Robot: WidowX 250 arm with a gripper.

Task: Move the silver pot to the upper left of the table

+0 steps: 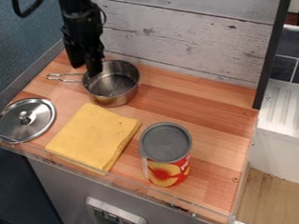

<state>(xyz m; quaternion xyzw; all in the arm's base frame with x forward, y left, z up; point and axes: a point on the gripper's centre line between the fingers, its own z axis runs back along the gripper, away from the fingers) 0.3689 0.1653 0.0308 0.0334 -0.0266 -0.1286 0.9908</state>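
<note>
The silver pot (113, 91) was found upright on the wooden worktop (209, 110), in the upper left of the frame, its wire handle (64, 77) pointing toward the left edge. The black hand (86, 70) hung down at the pot's handle side. It was released, its two fingers apart: one stood over the pot's far-left rim area, the other to the left of it. Whether either touched the pot could not be determined. A round metal lid (37, 116) with a knob lay at the left of the frame. A folded yellow cloth (93, 136) lay between the lid and an upright can (167, 144), which stood at lower centre and bore a red and yellow label.
</note>
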